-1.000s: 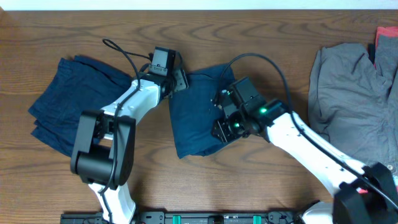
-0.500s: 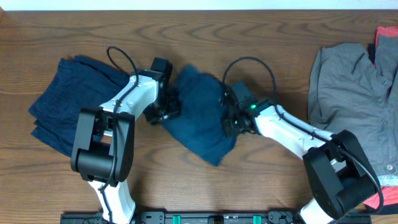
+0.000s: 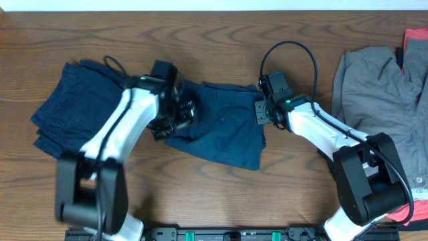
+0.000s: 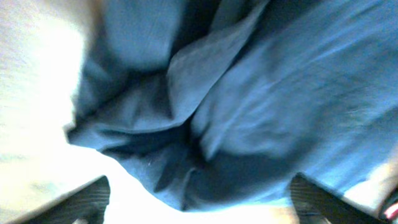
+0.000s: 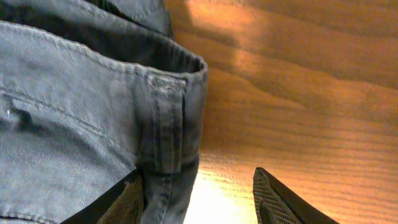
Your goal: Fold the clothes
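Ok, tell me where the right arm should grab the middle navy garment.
Grip the waistband at its belt loop, on the right edge of the middle navy garment, coming from the table side. That stitched edge is thick, exposed, and lies beside the open fingers of the right gripper.

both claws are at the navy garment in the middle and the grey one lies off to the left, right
No: the grey garment lies off to the right, as the overhead view shows. The left claw and right claw are both at the navy garment in the middle.

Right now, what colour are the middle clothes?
The middle clothes are dark navy blue; overhead shows it best.
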`<action>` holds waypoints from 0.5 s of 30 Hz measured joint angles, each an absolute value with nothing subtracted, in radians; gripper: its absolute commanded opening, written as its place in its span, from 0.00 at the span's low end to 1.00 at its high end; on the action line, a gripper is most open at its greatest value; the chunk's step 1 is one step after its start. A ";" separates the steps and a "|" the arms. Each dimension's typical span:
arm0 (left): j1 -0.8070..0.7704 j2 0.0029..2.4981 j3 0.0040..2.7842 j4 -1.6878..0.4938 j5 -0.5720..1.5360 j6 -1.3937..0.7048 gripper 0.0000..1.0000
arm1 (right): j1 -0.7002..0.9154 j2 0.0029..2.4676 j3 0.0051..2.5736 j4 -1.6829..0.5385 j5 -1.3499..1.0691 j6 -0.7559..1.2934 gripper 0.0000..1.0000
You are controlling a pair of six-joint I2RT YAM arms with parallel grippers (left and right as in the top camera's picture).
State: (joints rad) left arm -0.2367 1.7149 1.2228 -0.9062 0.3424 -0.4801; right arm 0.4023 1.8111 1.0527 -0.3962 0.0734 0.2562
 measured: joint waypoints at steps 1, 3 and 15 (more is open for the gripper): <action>-0.235 1.680 1.223 -0.877 0.318 -0.480 0.98 | 0.402 1.811 1.053 -0.404 0.075 0.256 0.55; -0.234 1.637 1.224 -0.825 0.277 -0.476 0.98 | 0.402 1.811 1.053 -0.418 0.077 0.256 0.55; -0.234 1.806 1.224 -0.617 0.214 -0.311 0.98 | 0.402 1.811 1.054 -0.456 0.080 0.256 0.56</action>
State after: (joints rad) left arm -0.2337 1.8057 1.2236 -0.6174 0.2142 -0.3107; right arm 0.4023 1.8111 1.0542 -0.4561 0.0803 0.2558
